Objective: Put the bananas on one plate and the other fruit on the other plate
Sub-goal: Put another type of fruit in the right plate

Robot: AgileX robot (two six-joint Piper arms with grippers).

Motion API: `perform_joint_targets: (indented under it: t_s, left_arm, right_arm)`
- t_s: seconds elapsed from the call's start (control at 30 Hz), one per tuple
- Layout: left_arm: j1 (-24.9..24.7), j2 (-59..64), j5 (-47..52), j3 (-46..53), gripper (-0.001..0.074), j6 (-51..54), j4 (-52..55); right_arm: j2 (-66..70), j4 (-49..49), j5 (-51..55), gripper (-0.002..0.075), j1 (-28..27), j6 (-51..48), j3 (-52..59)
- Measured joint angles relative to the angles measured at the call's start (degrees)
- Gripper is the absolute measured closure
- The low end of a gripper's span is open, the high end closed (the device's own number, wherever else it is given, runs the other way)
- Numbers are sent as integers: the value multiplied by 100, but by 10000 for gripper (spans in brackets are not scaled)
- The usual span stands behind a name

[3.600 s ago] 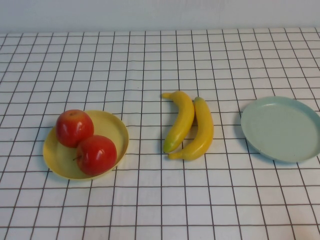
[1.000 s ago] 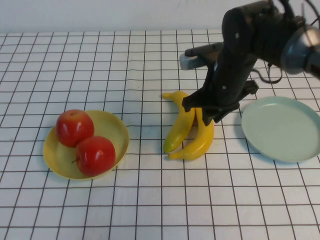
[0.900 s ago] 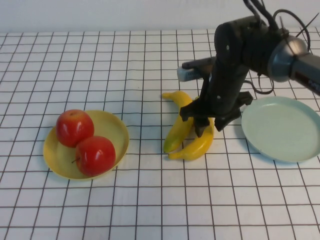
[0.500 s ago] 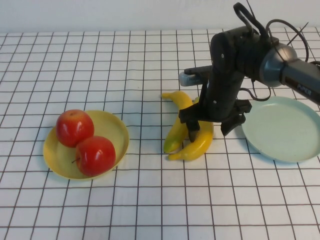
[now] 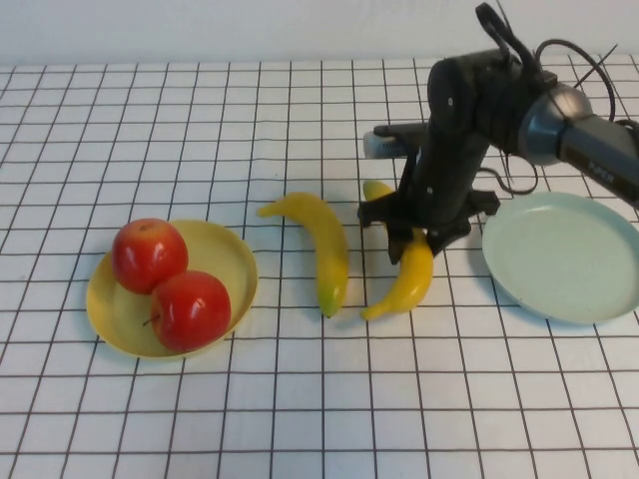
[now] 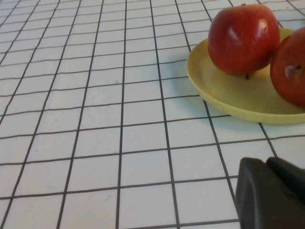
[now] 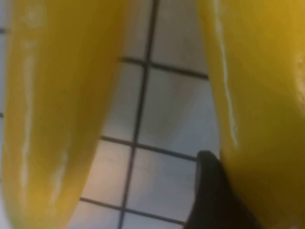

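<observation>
right gripper point(image 5: 417, 232): lowered over right banana point(image 5: 409, 271), left of blue-green plate point(image 5: 561, 255); closed on the banana
left gripper point(image 6: 271, 195): clenched, near yellow plate point(image 5: 226, 254)
yellow plate: two apples point(image 5: 170, 282)
left banana point(image 5: 321, 247): on table point(image 5: 300, 399), apart

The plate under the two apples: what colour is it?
Yellow; the plate holding both apples shows best in the high view.
</observation>
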Motion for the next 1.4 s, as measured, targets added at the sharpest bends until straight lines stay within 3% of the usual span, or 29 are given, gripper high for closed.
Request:
perform_joint_targets:
  t_s: [0.23,0.4,0.67,0.8,0.97,1.2,1.4]
  left_arm:
    - [0,0,0,0,738,0,0]
    - [0,0,0,0,738,0,0]
    - [0,0,0,0,738,0,0]
    - [0,0,0,0,738,0,0]
    - [0,0,0,0,738,0,0]
    - [0,0,0,0,738,0,0]
    - [0,0,0,0,738,0,0]
  right_arm:
    - [-978,-397,0,408,0,-389,-270]
    - [-1919,-1190,12,408,-162,-477,760]
    - [-2319,-1672,49,408,-1395,-753,2240]
    - [-2167,-1466,49,408,-1937,-1363,2250]
    - [-1882,-1396,1,407,-2054,-1801,2255]
    - [-1651,-1372,-125,288,-2054,-1712,2199]
    - [-1624,-1025,-7,354,-2031,-1594,1366]
